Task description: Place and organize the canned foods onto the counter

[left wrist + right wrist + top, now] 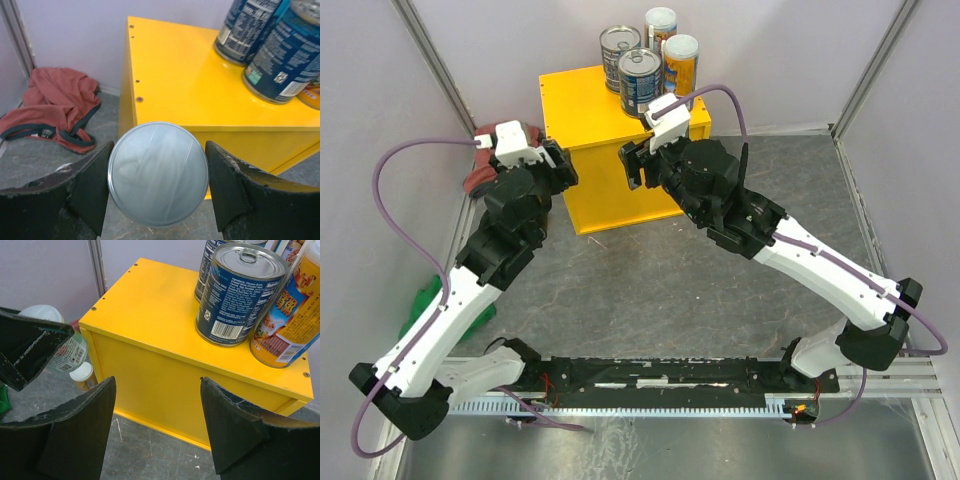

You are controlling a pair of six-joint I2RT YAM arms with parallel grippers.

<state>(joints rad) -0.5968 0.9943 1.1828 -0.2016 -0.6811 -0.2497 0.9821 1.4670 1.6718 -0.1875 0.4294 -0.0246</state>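
Observation:
The counter, a yellow box [590, 130], bears two blue-labelled silver-topped tins [640, 80] and two orange-labelled white-lidded cans [680, 60] at its back right. My left gripper [560, 165] hangs by the box's left front corner, shut on a short white-lidded can [158, 172] whose lid fills the gap between the fingers [90, 185]. The right wrist view shows that can [65, 350] to the left of the counter [150, 310]. Below it another short white-lidded can [82, 376] stands on the floor. My right gripper [632, 165] is open and empty before the box's front face.
A red cloth [480, 175] lies crumpled left of the box against the wall. A green cloth [430, 305] sits by the left arm. Purple walls and metal posts close in the back and sides. The floor is grey stone [670, 290].

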